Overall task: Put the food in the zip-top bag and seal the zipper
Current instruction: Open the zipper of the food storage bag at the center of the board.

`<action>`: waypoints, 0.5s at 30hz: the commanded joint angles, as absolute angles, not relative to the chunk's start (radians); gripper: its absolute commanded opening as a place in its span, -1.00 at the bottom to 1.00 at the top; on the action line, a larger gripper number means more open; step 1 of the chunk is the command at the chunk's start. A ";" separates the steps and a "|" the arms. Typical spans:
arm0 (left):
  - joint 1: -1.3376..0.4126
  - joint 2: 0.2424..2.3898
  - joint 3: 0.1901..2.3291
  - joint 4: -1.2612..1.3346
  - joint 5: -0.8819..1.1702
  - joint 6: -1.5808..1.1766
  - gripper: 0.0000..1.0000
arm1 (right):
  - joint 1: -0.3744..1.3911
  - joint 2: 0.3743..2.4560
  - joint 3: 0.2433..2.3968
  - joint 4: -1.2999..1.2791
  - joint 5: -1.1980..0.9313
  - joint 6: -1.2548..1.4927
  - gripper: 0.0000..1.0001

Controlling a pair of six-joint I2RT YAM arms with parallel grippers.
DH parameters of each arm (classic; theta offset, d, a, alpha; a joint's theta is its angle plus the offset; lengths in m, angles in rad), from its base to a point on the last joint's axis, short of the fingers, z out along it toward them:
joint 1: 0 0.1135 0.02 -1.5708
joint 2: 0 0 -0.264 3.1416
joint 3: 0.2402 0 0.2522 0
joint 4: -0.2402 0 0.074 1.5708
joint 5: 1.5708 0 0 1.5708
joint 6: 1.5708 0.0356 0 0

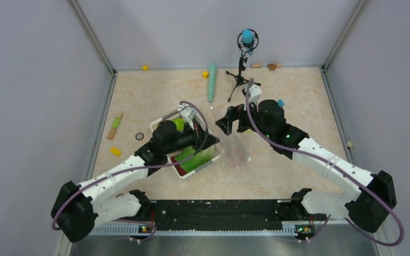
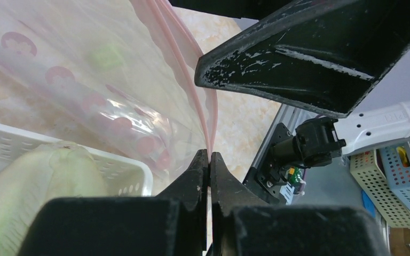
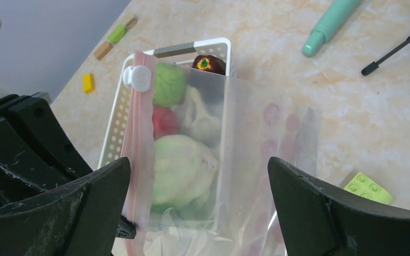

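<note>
a: along the left edge of the bench?
b: just a small yellow rectangular block (image 1: 116,151) and a short green-and-tan stick (image 1: 115,126), both well apart from everything else.
a: and further in, toward the middle?
b: left gripper (image 2: 209,158) first, jaws pressed tight together, clamped on the thin pinkish press-seal zipper strip (image 3: 139,138) at the mouth of the clear floppy zip-top bag (image 3: 256,122). a white plastic slider (image 3: 137,77) riding on that strip. right below, a white slotted plastic basket (image 3: 112,128), sitting just left of the bench's centre.
a: whereabouts of the food?
b: all in the basket, seen through the bag's clear wall: a pale green leafy toy cabbage (image 3: 184,168), next to it a red toy apple (image 3: 163,121) and a whitish piece (image 3: 203,127), then a green toy apple (image 3: 169,84), and a dark maroon root (image 3: 207,64) against one end wall. bag itself held upright just right of the basket, near the centre, pink round prints on its side.
a: and to the right?
b: right gripper (image 3: 197,162), jaws spread wide apart, the bag in front of them. near the far edge, a long teal cylinder (image 1: 212,82) and a small black tripod (image 1: 239,77). toward the right edge, a small blue block (image 1: 281,102); a lime-green studded block (image 3: 368,188) lying near the bag.
</note>
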State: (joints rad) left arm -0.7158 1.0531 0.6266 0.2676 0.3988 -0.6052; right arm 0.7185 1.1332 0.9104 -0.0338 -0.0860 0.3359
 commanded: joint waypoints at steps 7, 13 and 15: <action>-0.727 1.086 0.692 0.247 0.337 -0.589 -1.00 | 0.749 1.222 1.034 -0.175 0.091 0.366 0.97; -0.734 1.121 0.760 0.213 0.320 -0.586 -1.00 | 0.824 1.295 1.119 -0.299 0.321 0.402 0.94; -0.738 1.134 0.793 0.180 0.282 -0.577 -1.00 | 0.839 1.323 1.154 -0.353 0.384 0.427 0.91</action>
